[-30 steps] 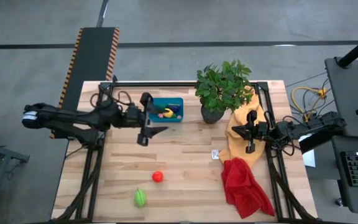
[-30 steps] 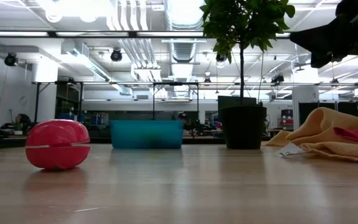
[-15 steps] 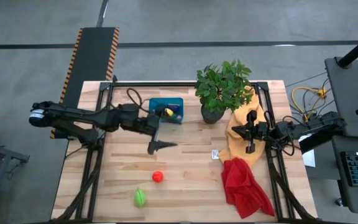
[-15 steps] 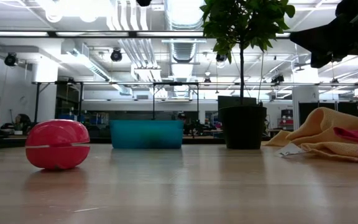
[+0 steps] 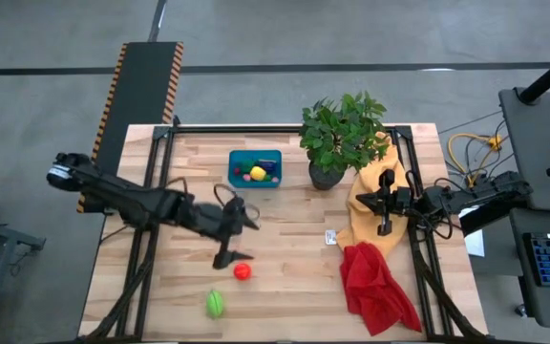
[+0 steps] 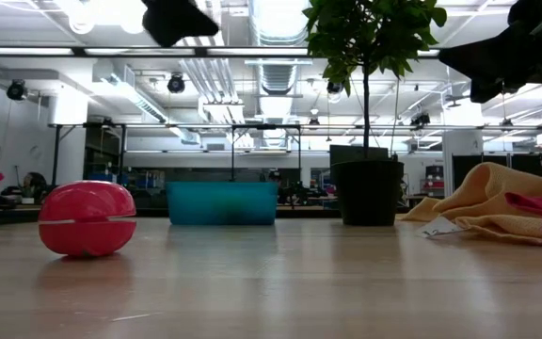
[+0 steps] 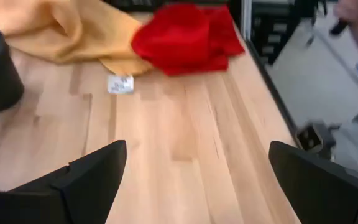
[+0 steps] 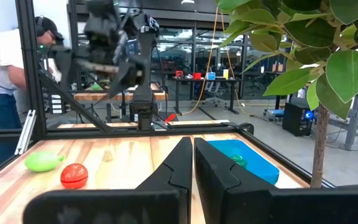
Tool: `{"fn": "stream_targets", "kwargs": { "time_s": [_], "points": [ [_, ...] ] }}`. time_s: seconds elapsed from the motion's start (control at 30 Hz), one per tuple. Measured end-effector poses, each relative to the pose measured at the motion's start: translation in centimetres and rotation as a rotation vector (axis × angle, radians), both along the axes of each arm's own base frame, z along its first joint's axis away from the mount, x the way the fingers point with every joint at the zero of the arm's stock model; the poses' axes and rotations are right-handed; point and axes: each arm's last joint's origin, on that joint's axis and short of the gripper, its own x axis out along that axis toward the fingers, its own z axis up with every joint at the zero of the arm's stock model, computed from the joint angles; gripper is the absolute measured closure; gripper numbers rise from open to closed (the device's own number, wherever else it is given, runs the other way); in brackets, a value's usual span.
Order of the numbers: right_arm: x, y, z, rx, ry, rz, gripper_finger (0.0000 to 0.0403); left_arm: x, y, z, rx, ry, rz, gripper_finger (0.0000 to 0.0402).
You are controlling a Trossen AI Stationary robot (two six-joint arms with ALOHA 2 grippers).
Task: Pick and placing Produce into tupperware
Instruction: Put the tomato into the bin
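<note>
**Left hand hanging open over the red piece**

The left hand is hanging with its fingers spread wide and nothing between them, I think so that it can come down around the red piece lying just beside it. One green piece is waiting a little beyond that one on the bench. So two pieces are lying loose. The tupperware is standing well behind the hand, and at least three pieces are sitting in it. The right hand is resting clenched and empty over the yellow cloth, out of the way, with one red cloth near it.
</note>
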Motion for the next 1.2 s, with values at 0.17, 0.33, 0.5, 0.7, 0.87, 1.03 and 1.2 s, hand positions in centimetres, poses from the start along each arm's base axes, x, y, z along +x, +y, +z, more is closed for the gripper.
{"fn": "stream_targets", "kwargs": {
  "time_s": [0.17,0.33,0.5,0.7,0.87,1.03,1.2],
  "points": [
    [0.0,0.0,0.0,0.000,0.000,0.000,0.0394,-0.5,-2.2,-1.4,0.019,0.096,-0.012,0.0022],
    [0.0,0.0,0.0,0.000,0.000,0.000,0.0394,-0.7,-3.5,-3.2,0.016,0.226,-0.006,0.0022],
    [0.0,0.0,0.0,0.000,0.000,-0.001,0.0394,-0.1,-5.0,-6.1,0.058,0.343,-0.027,0.0022],
    [0.0,0.0,0.0,0.001,0.001,-0.001,0.0394,1.0,-5.9,-8.9,0.065,0.446,0.000,0.0022],
    [0.0,0.0,0.0,0.001,0.001,-0.001,0.0394,1.5,-6.1,-10.7,0.085,0.504,0.013,0.0022],
    [0.0,0.0,0.0,0.001,0.001,-0.001,0.0394,2.0,-6.4,-12.2,0.096,0.546,0.027,0.0022],
    [0.0,0.0,0.0,0.001,0.001,-0.001,0.0394,2.2,-6.5,-13.3,0.112,0.575,0.030,0.0022]
  ]
}}
